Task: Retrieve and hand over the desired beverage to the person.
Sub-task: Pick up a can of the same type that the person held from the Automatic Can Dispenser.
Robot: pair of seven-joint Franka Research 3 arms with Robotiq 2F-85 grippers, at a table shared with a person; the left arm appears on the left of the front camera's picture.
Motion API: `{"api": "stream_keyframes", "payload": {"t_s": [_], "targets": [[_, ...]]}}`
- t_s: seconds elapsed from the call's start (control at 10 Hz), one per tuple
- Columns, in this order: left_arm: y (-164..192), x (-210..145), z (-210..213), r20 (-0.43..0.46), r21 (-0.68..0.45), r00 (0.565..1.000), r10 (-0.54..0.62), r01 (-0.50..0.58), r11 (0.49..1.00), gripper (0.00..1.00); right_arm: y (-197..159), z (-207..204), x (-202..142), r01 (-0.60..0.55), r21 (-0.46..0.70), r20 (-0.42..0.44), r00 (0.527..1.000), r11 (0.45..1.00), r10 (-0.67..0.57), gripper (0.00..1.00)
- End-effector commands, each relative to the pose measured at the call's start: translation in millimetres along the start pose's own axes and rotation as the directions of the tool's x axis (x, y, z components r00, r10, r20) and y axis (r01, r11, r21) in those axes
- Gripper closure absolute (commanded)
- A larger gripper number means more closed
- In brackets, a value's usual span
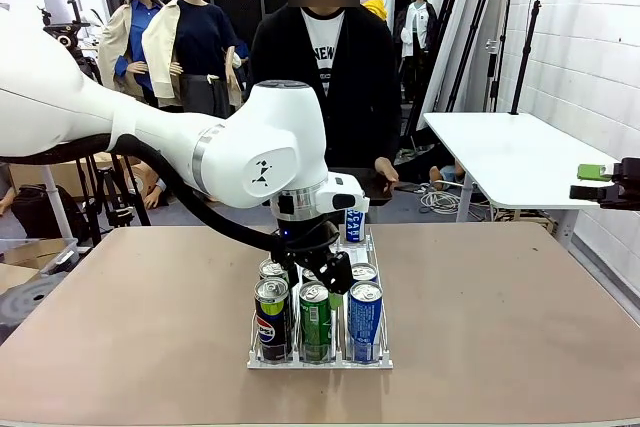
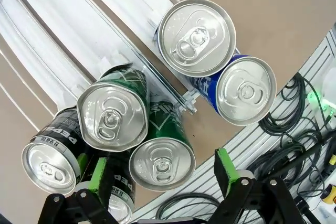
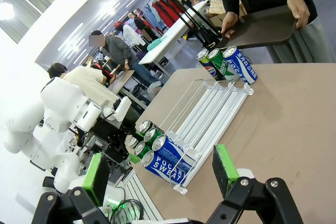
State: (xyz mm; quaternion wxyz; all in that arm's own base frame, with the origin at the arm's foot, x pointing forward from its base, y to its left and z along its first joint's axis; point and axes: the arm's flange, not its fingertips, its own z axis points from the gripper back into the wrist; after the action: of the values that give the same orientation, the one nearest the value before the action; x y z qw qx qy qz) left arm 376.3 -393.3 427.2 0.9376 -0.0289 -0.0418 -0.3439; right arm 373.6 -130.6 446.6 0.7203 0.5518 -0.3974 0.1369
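A white wire rack (image 1: 318,360) holds drink cans in three lanes. At its near end stand a black Pepsi can (image 1: 271,319), a green can (image 1: 315,322) and a blue can (image 1: 365,319), with more behind them. My left gripper (image 1: 322,272) hangs open at the front row. From its wrist, the green pads (image 2: 226,170) straddle a green can (image 2: 161,163) without touching it. The person (image 1: 325,67) stands at the far side. My right gripper (image 1: 585,182) is open off the table's right edge, its pads (image 3: 224,167) holding nothing.
Three more cans (image 3: 226,64) stand at the rack's far end, close to the person. The person's hands hold a dark tray (image 3: 262,27) at the table's far edge. A white side table (image 1: 510,152) stands at the right, and cables (image 2: 294,129) lie on the floor.
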Motion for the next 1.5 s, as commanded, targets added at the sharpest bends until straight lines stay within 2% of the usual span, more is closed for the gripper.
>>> {"api": "stream_keyframes", "payload": {"t_s": [0.0,0.8,1.0,1.4], "targets": [[-6.3,5.1,-2.6,-0.019,-0.003,0.999,0.036,-0.036,0.999,0.00,0.1,-0.1,-0.3,0.001,0.006,0.004,1.000,1.000,-0.001,0.00],[-5.3,8.7,-20.9,-0.036,0.005,0.998,0.047,-0.047,0.999,0.00,0.1,-0.1,-0.3,0.001,0.006,0.004,1.000,1.000,-0.001,0.00],[-3.3,2.7,-19.8,-0.036,-0.015,0.999,0.013,-0.014,1.000,0.00,0.1,-0.1,-0.3,0.001,0.006,0.004,1.000,1.000,-0.001,0.00],[-3.3,2.7,-19.8,-0.036,-0.015,0.999,0.013,-0.014,1.000,0.00,0.1,-0.1,-0.3,0.001,0.006,0.004,1.000,1.000,-0.001,0.00]]}}
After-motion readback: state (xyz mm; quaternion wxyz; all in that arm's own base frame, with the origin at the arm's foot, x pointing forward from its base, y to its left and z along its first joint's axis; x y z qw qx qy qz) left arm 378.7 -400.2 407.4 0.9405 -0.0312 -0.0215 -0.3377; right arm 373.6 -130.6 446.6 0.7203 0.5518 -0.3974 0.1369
